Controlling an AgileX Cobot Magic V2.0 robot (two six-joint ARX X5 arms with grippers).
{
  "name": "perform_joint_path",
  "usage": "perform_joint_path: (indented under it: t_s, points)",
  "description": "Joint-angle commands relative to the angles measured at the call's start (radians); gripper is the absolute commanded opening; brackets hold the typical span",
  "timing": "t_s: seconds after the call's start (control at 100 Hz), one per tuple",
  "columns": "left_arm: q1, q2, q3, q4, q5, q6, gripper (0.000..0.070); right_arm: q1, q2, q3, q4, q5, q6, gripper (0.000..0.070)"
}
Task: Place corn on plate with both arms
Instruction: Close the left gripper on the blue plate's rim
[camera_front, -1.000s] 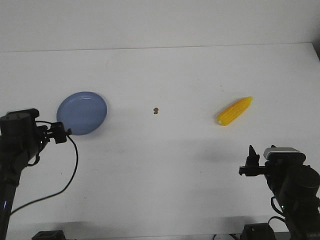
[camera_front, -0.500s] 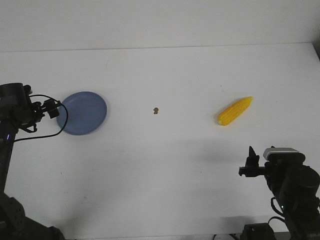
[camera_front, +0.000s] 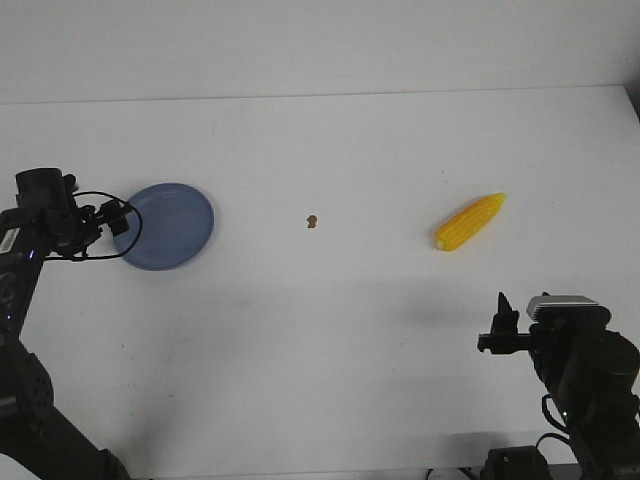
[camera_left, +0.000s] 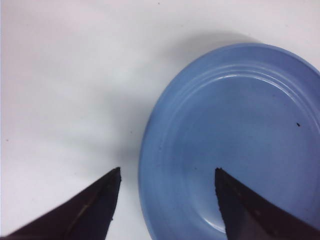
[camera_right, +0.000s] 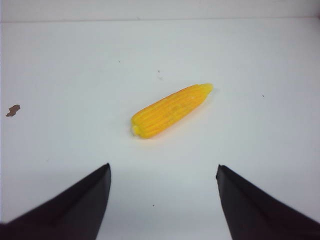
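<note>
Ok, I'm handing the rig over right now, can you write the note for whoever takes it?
Left hand: open, empty, fingers straddling the near rim of the blue plate, not gripping.
Right hand: open, empty, well short of the corn, which lies in line ahead of it.
Corn lies on the table's right side, plate on the left, a small brown speck between.
Done: nothing placed.
Left: grasp corn, get it onto the plate.
</note>
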Motion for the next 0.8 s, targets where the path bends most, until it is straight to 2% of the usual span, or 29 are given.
perform_joint_path:
  t_s: [0.0, 0.79]
  points:
    - [0.005, 0.028, 0.022, 0.005, 0.0, -0.003, 0.0382, 0.001, 0.001, 0.019, 0.008, -0.001, 0.008, 0.045]
    - [0.011, 0.095, 0.022, 0.051, -0.003, -0.002, 0.0382, 0.001, 0.001, 0.019, 0.002, -0.001, 0.008, 0.045]
